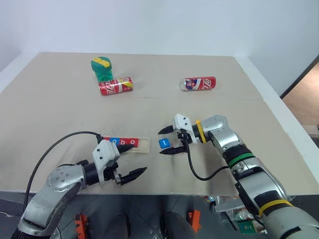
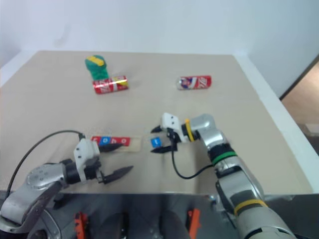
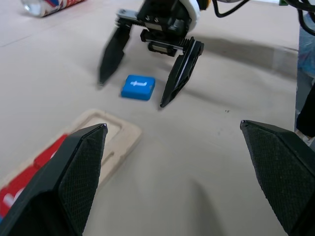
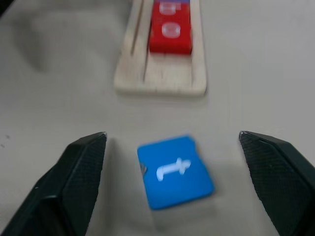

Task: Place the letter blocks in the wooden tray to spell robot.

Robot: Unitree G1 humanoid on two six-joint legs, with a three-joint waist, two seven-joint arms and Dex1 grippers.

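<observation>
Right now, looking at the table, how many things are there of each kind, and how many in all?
Letter tiles in the tray: 4
Loose blue tile, letter t: 1
Wooden tray: 1
Red soda cans lying down: 2
Green object with yellow marks: 1
Total: 9

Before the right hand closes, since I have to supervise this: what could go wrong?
The blue t tile lies askew between the right hand's open fingers, so it may twist or squirt out. The wooden tray's only free slot sits at its end, so a tilted tile may catch on the rim.
</observation>
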